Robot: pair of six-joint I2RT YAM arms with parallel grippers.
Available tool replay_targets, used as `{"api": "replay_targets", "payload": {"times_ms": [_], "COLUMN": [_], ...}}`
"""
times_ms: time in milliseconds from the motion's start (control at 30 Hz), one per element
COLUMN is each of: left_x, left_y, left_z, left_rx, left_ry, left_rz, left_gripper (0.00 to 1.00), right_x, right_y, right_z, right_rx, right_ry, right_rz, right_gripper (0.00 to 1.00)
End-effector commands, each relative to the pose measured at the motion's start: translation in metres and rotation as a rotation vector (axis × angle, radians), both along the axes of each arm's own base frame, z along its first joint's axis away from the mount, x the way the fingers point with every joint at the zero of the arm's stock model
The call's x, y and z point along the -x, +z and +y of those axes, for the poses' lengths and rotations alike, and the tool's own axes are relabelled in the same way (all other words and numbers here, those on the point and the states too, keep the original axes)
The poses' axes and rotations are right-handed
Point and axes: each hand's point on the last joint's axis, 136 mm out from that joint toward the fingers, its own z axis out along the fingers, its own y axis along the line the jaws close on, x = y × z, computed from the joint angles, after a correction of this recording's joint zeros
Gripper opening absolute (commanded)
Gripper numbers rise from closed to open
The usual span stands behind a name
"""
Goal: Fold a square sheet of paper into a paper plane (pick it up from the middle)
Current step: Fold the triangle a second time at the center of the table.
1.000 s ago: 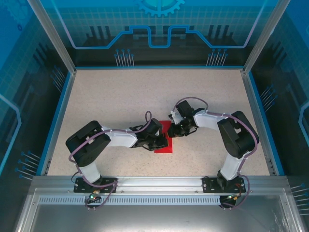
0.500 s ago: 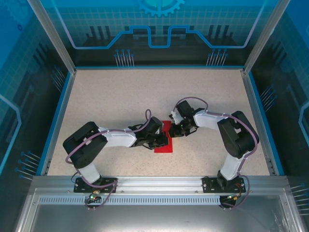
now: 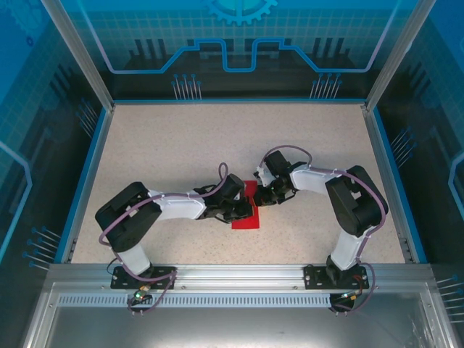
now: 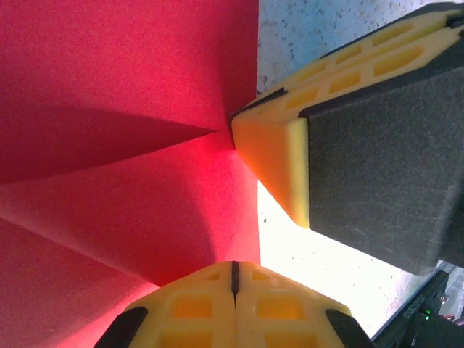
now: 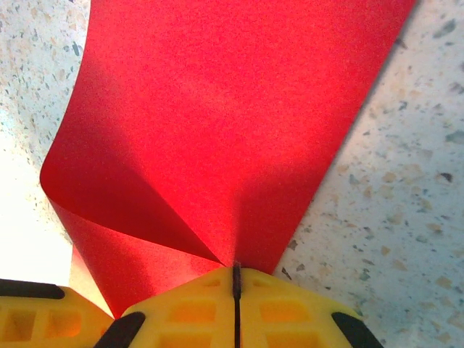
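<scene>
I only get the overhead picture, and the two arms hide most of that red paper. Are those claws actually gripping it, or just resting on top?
Observer: Gripping. In the right wrist camera the right gripper is shut on the edge of the sheet.
Operator: And the other claw?
Observer: The left gripper is shut on it too, seen in its own wrist camera.
Operator: Is the paper lying flat?
Observer: No. Beside the right gripper one side curls over in a soft loop, not pressed down.
</scene>
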Motion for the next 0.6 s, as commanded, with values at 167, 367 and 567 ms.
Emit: {"api": "replay_targets", "payload": {"times_ms": [167,367,567], "left_x": [-0.002,-0.001,0.001], "left_y": [-0.010,-0.014,-0.020], "left_z": [0.000,0.000,0.002], "left_rx": [-0.041,-0.048,-0.059], "left_ry": [-0.014,-0.015,-0.012], "left_rz": [-0.002,0.006,0.019], "left_gripper": [0.03,0.02,0.02], "right_x": [-0.004,-0.005,-0.004], "right_y": [-0.009,-0.009,-0.010], "right_z": [-0.007,-0.008,-0.009], "right_rx": [0.054,0.055,0.064], "right_ry": [-0.012,-0.013,-0.014], "right_rz": [0.009,0.008,0.009], "right_gripper": [0.07,0.07,0.07]}}
